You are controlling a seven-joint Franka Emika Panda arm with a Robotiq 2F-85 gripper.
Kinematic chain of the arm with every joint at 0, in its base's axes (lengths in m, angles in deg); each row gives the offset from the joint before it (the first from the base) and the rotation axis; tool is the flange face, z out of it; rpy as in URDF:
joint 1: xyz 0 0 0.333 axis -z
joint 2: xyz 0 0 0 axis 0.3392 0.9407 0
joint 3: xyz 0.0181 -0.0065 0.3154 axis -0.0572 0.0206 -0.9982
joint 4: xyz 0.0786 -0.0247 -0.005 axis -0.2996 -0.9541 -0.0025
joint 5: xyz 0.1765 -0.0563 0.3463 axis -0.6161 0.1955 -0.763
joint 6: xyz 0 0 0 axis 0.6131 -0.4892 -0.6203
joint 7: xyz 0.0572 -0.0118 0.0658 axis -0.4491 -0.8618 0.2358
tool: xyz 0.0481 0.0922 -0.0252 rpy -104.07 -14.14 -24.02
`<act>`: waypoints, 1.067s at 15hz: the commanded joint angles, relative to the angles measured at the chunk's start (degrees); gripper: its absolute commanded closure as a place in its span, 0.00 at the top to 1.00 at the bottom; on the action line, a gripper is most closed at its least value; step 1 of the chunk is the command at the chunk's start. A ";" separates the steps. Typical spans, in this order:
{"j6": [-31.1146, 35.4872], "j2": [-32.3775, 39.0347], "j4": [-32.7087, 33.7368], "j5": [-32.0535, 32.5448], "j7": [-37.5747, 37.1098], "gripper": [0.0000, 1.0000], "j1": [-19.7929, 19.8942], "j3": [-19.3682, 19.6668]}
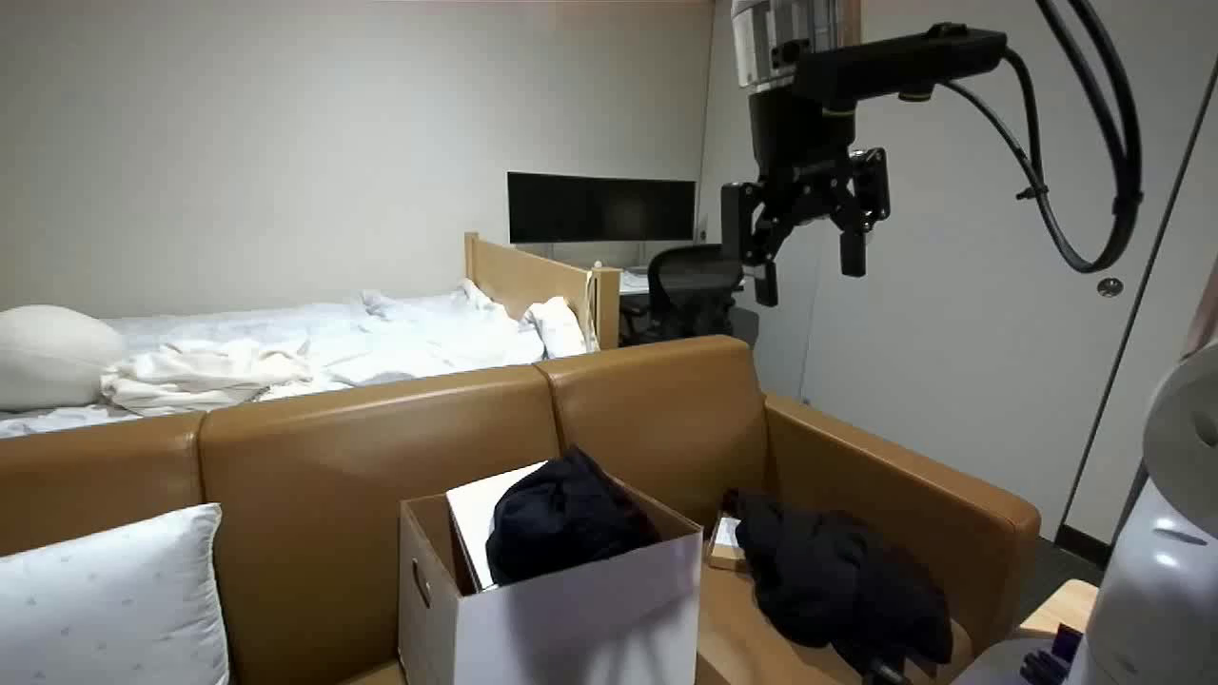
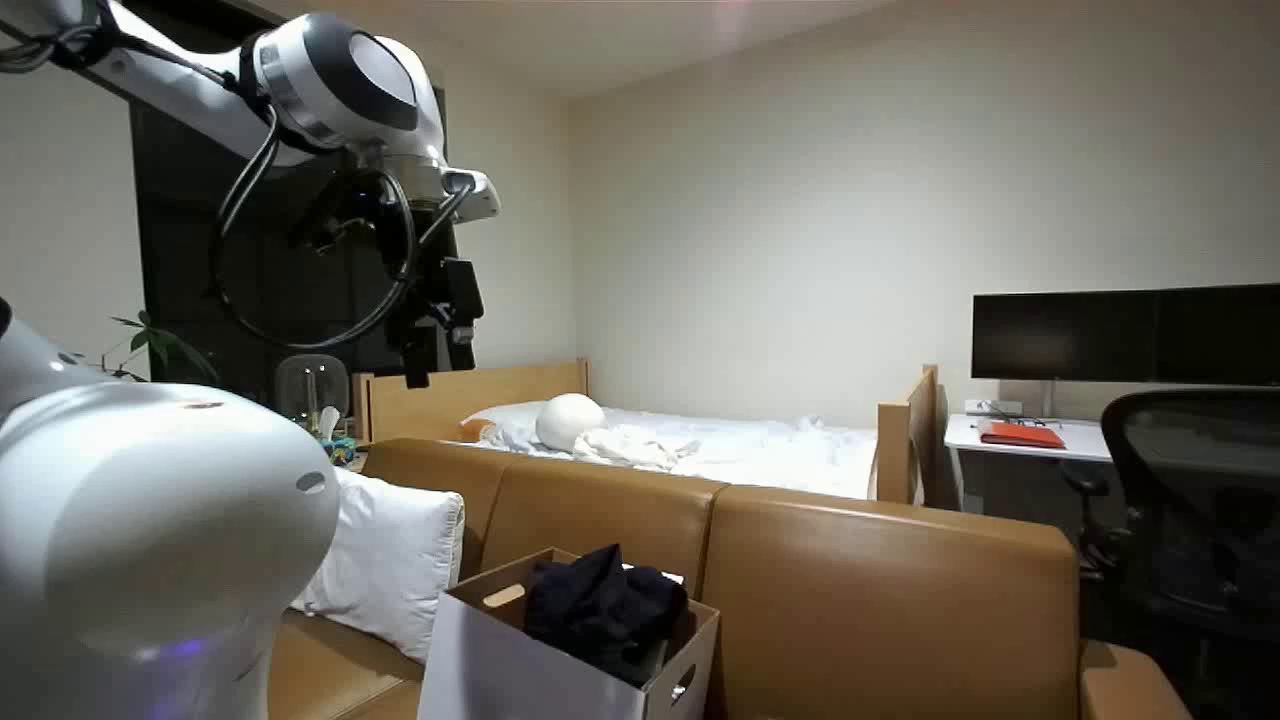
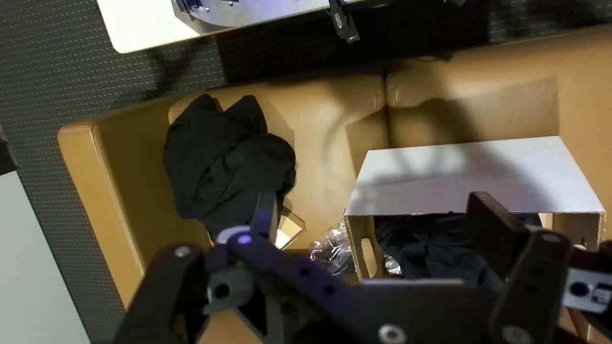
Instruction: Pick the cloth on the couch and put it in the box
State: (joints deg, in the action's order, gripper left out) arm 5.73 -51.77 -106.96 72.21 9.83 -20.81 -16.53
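Note:
A black cloth [image 1: 837, 580] lies crumpled on the brown couch [image 1: 381, 457] beside its armrest; it also shows in the wrist view [image 3: 224, 162]. A white cardboard box [image 1: 580, 618] stands open on the couch, also seen in an exterior view [image 2: 530, 660] and the wrist view [image 3: 478, 179]. Another dark cloth [image 1: 566, 518] is bunched in the box and rises above its rim; it also shows in an exterior view [image 2: 605, 610]. My gripper [image 1: 809, 271] is open and empty, high above the couch. In the wrist view its fingers [image 3: 377, 224] are spread wide.
A small carton [image 3: 290, 227] lies partly under the couch cloth, with clear plastic wrap [image 3: 332, 248] near the box. A white pillow [image 1: 114, 599] leans on the couch. The couch armrest [image 1: 904, 476] borders the cloth. A bed [image 2: 760, 450] stands behind the backrest.

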 commanded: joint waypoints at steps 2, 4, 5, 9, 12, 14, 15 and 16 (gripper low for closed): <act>-0.08 0.21 0.09 0.37 -0.40 1.00 -0.66 0.48; -0.08 0.21 0.09 0.37 -0.40 1.00 -0.66 0.48; -0.08 0.21 0.09 0.37 -0.40 1.00 -0.66 0.48; -0.08 0.21 0.09 0.37 -0.40 1.00 -0.66 0.48; 1.08 6.79 4.16 0.85 -2.21 1.00 2.31 0.74; 3.25 10.71 7.36 0.75 -4.49 1.00 4.72 1.78; 4.06 12.22 8.81 0.41 -6.46 1.00 5.86 2.17; 4.68 14.31 11.13 -0.19 -8.01 1.00 7.11 3.25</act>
State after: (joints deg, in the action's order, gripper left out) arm 9.07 -45.02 -102.35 72.21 6.61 -16.77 -15.31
